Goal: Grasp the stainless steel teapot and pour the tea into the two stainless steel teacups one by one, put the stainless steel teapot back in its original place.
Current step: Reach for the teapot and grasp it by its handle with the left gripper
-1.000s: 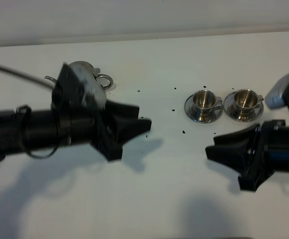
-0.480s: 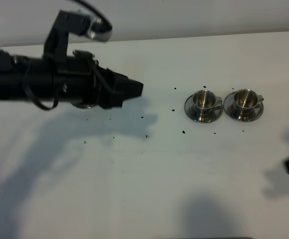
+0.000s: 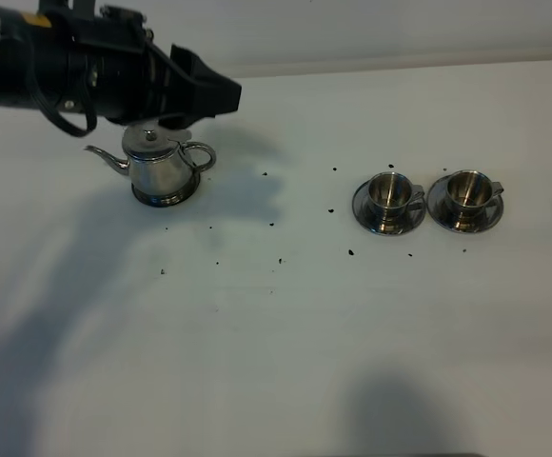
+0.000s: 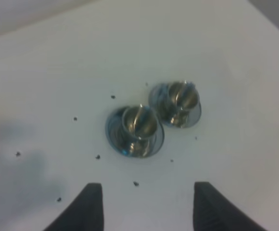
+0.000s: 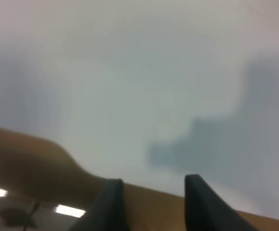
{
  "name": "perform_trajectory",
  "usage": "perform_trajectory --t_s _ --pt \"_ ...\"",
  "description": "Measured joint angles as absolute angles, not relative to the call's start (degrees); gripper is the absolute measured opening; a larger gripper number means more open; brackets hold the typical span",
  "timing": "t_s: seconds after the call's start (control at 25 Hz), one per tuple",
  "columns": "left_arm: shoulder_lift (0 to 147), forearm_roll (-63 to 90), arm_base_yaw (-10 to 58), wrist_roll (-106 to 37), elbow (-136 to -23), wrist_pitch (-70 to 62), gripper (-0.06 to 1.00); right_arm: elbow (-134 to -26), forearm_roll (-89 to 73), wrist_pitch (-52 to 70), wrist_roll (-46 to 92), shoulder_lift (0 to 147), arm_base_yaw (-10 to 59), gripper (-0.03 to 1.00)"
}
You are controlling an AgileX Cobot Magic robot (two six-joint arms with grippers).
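Two arms on the rig, only the left one within the high view. Far left: left hand (image 3: pixel 221 86) over or just beyond the stainless steel teapot (image 3: pixel 162 169), height hard to judge, clear of the pot. Fingers (image 4: pixel 89 209) parted in the left wrist view, nothing between. Teapot upright on the table, lid on, spout pointing left, loop handle (image 3: pixel 201 155) pointing right toward the cups. Mid table (image 3: pixel 257 362): scattered dark specks (image 3: pixel 350 252). Right of centre: left teacup (image 3: pixel 390 190) and right teacup (image 3: pixel 466 188), side by side, each on a saucer, well apart from the teapot; contents not discernible. Right hand (image 5: pixel 153 180) absent from the high view; fingers parted and empty in its own wrist view. Judged step: approach for the grasp, no pouring begun. Next move likely calls for lowering the left hand, straddling the handle loop, closing firmly, lifting level to keep tea off the spout.
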State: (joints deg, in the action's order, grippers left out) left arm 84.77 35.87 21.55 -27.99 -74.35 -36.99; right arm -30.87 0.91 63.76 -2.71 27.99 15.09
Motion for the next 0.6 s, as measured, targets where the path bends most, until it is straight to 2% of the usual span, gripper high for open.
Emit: perform_trajectory --t_s 0.24,0.6 --pt "88.9 35.4 21.6 -27.2 -76.2 -38.1 0.44 -28.9 4.0 61.7 -6.1 21.3 15.1 0.3" --pt "96.3 35.3 21.6 -25.8 -76.4 -38.1 0.44 -28.5 4.0 61.6 -4.8 20.7 15.1 0.3"
